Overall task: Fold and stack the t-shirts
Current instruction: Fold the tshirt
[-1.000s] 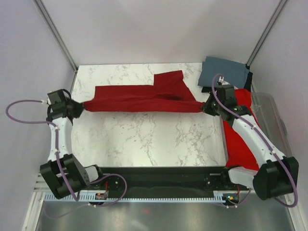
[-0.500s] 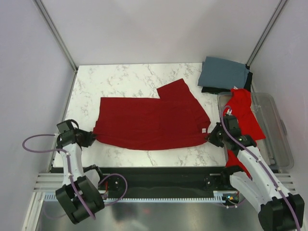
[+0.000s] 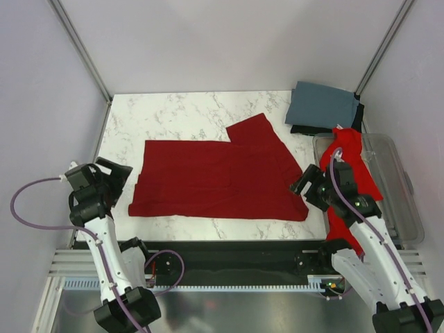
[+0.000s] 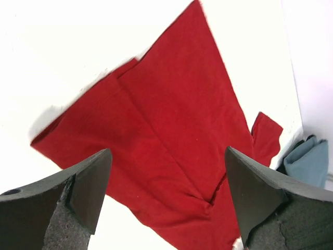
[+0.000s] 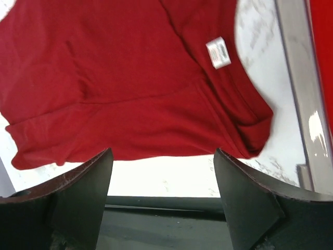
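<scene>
two open, empty grippers hang over the near edge of the worktop [image 3: 180, 104]. the left gripper [image 4: 166, 172] is just off the near left corner of the dark crimson t-shirt [image 3: 215, 177], and the right gripper [image 5: 162, 166] is just off its near right corner. both have their jaws spread wide and hold nothing. each wrist tips down and inward to look across the cloth, with the forearm rising steeply from its base.

the crimson shirt lies flat across the middle of the worktop, seemingly doubled over, with one sleeve pointing at the far edge. it looks laid out so the next fold can start from its corners.

at the right edge a brighter red t-shirt [image 3: 350, 163] drapes over a clear bin [image 3: 402, 187], probably waiting its turn. in the far right corner the grey-blue t-shirt [image 3: 322, 104] sits folded on the black t-shirt [image 3: 305, 129], so the stack has been started.
</scene>
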Robot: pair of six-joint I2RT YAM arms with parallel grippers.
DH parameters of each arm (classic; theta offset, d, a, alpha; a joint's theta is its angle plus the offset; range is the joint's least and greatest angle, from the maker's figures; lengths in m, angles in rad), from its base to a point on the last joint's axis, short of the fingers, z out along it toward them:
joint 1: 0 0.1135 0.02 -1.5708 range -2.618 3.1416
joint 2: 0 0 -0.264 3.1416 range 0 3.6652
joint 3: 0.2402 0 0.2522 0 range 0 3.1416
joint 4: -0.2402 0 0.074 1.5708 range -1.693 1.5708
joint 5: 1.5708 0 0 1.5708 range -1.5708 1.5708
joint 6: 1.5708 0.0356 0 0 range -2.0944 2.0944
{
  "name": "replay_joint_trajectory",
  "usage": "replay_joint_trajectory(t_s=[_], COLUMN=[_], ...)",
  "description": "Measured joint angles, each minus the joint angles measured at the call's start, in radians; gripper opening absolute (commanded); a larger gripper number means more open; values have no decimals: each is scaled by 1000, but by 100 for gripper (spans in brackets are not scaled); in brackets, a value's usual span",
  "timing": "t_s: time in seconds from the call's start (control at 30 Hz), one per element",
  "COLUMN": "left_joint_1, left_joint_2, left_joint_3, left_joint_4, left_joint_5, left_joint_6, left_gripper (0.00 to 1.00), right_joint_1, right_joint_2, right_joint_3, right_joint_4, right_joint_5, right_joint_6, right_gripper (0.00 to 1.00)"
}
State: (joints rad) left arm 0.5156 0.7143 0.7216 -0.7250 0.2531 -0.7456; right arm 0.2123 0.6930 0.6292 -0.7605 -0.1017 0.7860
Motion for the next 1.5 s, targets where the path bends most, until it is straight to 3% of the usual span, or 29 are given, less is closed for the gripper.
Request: replay_joint_trajectory(t_s=[0.17, 0.33, 0.57, 0.8, 0.9, 1.13, 1.23, 1.33, 1.47, 1.5], left_joint_1=[-66, -183, -332, -354, -360, -365, -367, -367, -367, -367], left_joint_2=[3, 42, 104, 99, 96, 92, 85, 85, 84, 84], left_joint_3=[40, 40, 40, 40, 40, 40, 38, 38, 37, 37], left_joint_4=[-1, 1, 18, 25, 28, 36, 42, 45, 47, 47], left_joint_5=[-8, -27, -34, -33, -31, -27, -25, -25, -26, -26], left_joint_6=[108, 192, 232, 239, 239, 240, 240, 240, 240, 240], left_gripper=[96, 96, 93, 91, 91, 91, 89, 89, 89, 89], right_joint_1=[56, 134, 134, 110, 92, 61, 60, 65, 71, 72], right_joint_2=[282, 732, 1307, 1746, 1856, 1928, 1949, 1956, 1959, 1958], right_joint_3=[268, 659, 1181, 1653, 1752, 1756, 1756, 1756, 1748, 1737], right_joint_4=[31, 106, 179, 169, 182, 214, 235, 264, 286, 301], right_joint_5=[23, 77, 132, 207, 245, 294, 285, 279, 257, 258], right_joint_6=[-86, -221, -377, -443, -461, -476, -473, -468, -455, -451], right_gripper=[86, 86, 85, 83, 82, 79, 73, 59, 19, 13])
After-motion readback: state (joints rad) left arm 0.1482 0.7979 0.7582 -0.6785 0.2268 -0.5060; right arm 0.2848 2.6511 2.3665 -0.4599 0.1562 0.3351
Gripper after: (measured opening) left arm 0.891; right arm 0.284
